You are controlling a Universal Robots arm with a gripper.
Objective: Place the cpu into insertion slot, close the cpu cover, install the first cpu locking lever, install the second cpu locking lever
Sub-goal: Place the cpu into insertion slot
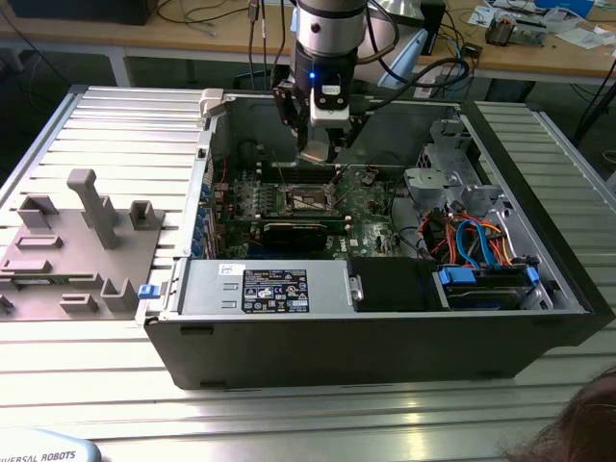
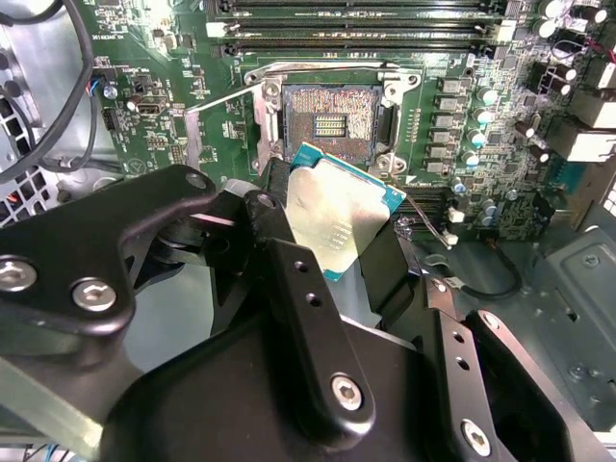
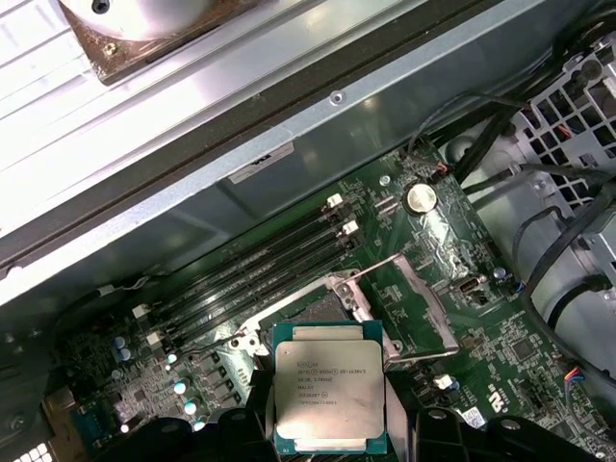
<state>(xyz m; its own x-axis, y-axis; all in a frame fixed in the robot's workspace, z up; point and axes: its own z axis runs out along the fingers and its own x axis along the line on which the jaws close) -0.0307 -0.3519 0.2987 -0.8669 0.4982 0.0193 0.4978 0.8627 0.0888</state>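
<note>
The cpu (image 3: 329, 399) sits clamped between the black fingers (image 2: 289, 279) of the gripper (image 2: 339, 236), its silver top facing the first wrist view, and it is not touching the green board (image 2: 173, 144). Beyond it the insertion slot (image 2: 329, 120) lies bare with its gold-tinged contacts exposed. The cpu cover (image 3: 428, 303) is swung open beside the slot. In the exterior view the gripper hangs at twelve o'clock of the slot, inside the open computer case (image 1: 385, 346). A long black card (image 1: 298, 231) lies at the slot's six o'clock.
</note>
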